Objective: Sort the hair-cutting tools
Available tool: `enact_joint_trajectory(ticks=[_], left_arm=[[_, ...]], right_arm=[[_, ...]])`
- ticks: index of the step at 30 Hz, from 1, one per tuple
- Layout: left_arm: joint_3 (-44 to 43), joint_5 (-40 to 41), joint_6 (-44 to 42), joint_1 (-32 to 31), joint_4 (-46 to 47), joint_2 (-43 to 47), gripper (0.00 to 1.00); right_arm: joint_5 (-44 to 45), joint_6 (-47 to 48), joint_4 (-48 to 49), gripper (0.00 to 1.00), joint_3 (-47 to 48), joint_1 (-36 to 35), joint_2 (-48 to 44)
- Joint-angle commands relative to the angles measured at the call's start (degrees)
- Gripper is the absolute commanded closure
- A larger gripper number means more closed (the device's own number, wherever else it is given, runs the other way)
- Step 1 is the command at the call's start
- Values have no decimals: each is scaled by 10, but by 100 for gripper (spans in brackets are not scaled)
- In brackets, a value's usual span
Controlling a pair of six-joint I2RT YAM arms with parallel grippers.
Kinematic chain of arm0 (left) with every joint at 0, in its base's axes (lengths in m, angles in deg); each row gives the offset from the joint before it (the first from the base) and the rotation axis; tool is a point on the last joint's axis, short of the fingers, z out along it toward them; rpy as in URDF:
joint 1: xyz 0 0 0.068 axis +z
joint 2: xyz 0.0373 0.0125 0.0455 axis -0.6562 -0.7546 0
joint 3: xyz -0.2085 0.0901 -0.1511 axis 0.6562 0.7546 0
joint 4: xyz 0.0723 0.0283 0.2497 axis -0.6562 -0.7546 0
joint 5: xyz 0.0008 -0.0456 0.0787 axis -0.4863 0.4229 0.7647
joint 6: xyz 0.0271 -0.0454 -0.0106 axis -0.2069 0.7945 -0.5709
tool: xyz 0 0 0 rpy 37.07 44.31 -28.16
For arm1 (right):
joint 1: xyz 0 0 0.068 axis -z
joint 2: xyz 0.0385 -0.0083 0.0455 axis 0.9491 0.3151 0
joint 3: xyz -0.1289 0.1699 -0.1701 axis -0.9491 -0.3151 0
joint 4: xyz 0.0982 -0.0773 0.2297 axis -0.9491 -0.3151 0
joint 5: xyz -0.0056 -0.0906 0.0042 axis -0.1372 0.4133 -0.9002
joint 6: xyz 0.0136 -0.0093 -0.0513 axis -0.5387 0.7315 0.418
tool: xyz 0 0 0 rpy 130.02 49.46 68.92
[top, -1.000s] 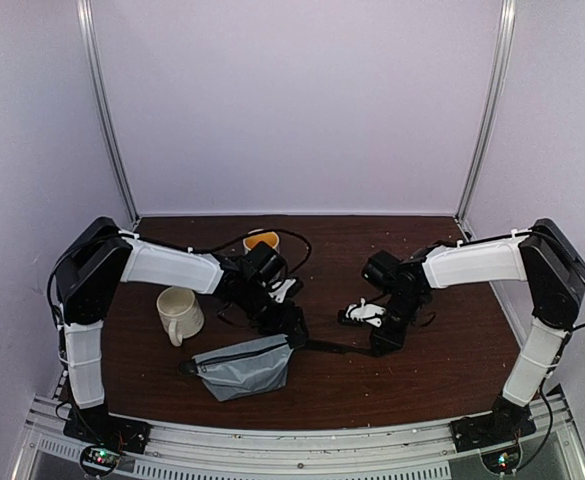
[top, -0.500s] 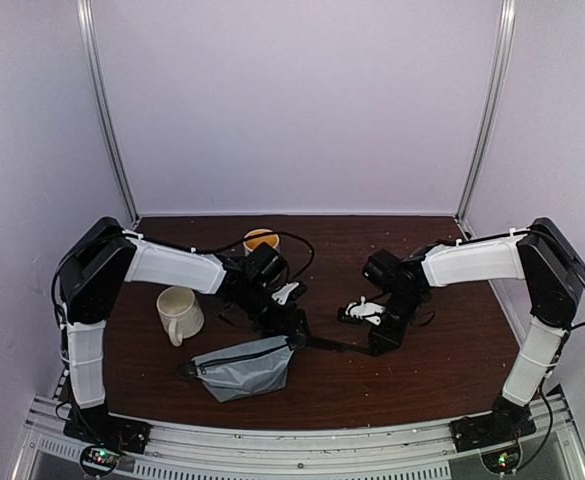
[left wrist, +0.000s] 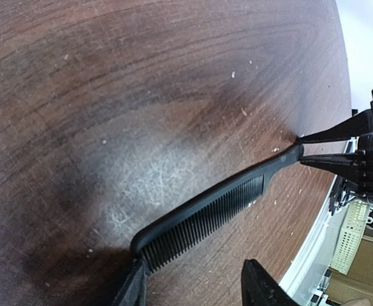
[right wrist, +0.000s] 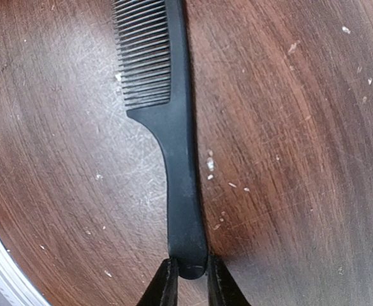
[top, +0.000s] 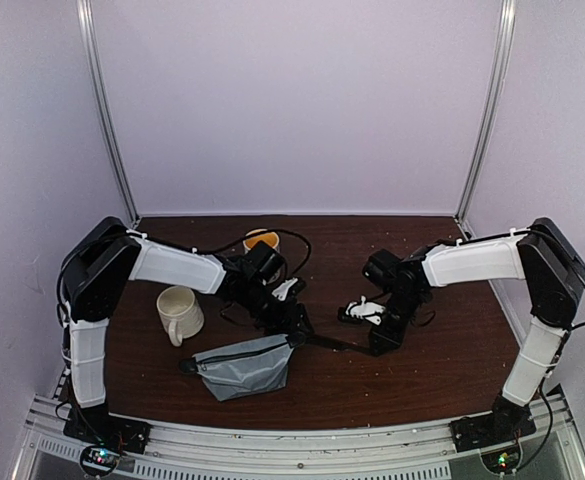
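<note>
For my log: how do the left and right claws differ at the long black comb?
The right claw is shut on the handle tip of the long black plastic comb; the left claw is open at its toothed end. Both right fingers press the comb; only one left finger is beside it. Both hang low over the brown table.

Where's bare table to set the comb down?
Widest bare wood: front right, between the right pincer and the table's near edge. Also the back strip between the far orange cup and the right arm. Crowded: centre-left, around the near cream mug, grey pouch and left pincer.
</note>
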Motion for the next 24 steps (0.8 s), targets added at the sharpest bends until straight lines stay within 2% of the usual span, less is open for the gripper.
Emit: enact_joint_trajectory(ticks=[1, 11, 17, 24], left_arm=[[14, -37, 8, -9, 63, 3, 47], [15, -8, -3, -8, 25, -4, 47], [9, -4, -11, -6, 10, -1, 47], [11, 1, -12, -2, 7, 2, 47]], right_arm=[[36, 0, 44, 79, -30, 12, 34], [8, -14, 20, 72, -23, 23, -26], [53, -6, 18, 68, -30, 10, -3], [62, -13, 18, 62, -35, -6, -7]])
